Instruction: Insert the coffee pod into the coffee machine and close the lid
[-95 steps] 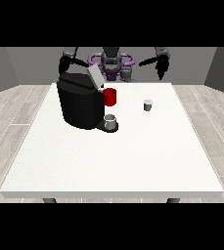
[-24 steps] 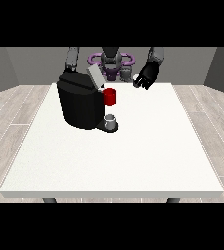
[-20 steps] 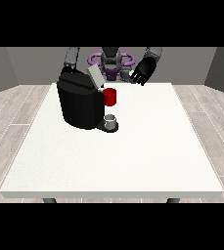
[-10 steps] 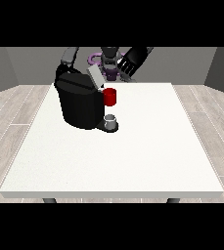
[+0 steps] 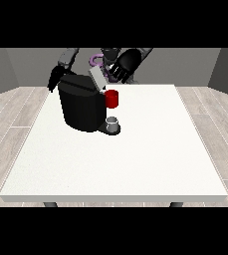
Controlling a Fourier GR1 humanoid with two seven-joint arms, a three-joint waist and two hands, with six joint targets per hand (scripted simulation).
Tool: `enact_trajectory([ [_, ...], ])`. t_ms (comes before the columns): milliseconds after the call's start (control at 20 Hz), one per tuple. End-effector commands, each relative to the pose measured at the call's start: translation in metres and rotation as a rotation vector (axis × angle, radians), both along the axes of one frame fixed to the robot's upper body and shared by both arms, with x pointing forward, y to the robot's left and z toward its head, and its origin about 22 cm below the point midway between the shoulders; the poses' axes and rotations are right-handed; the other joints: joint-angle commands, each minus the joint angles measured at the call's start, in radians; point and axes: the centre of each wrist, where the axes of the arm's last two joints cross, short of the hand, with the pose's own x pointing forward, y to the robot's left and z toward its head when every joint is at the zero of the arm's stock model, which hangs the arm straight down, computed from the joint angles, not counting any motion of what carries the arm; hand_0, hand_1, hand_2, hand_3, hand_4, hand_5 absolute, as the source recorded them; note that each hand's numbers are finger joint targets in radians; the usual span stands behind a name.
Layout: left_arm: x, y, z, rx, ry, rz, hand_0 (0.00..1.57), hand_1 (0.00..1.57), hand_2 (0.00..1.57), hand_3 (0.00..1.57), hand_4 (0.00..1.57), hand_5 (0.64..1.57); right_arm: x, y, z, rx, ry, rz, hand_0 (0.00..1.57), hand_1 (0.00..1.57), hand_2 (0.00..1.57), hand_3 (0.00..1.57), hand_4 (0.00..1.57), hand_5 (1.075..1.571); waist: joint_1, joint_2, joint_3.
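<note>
We see a boxy black coffee machine [image 5: 84, 108], grey lid [image 5: 97, 79] raised; at its one o'clock the hand at the view's right [image 5: 124, 65] hovers, fingers' state unclear.

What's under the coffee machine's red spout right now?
A small grey cup stands on the drip base below the red spout of the coffee machine. What is inside the cup cannot be seen from the front view, nor the pod slot under the raised lid.

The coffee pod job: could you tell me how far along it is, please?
No pod stands on the white table now. The hand at the view's right is raised above the coffee machine, beside its lid; whether it holds the pod I cannot tell. The lid stands open, so insertion is unconfirmed and closing remains.
</note>
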Motion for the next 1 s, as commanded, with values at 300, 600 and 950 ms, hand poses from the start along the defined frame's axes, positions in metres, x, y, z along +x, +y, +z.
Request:
enact_trajectory([
  [300, 0.001, -0.001, 0.034, 0.009, -0.046, -0.019, 1.19, 1.19, 1.27, 1.23, 0.47, 1.571, 0.013, -0.012, 0.016, 0.003, -0.055, -0.027, 0.0, 0.0, 0.0, 0.0, 0.12, 1.571, -0.003, 0.089, 0.0003],
  [600, 0.006, -0.021, 0.008, 0.018, 0.001, -0.014, 1.26, 1.26, 1.29, 1.23, 0.43, 1.571, 0.011, -0.009, 0.012, -0.002, -0.004, -0.034, 0.0, 0.0, 0.0, 0.0, 0.16, 1.571, -0.005, 0.07, 0.0002],
  [950, 0.006, -0.013, -0.008, 0.025, 0.009, -0.062, 1.19, 1.19, 1.23, 1.19, 0.43, 1.571, 0.009, -0.008, 0.014, 0.018, -0.023, -0.054, 0.0, 0.0, 0.0, 0.0, 0.04, 1.571, 0.011, 0.061, -0.0001],
])
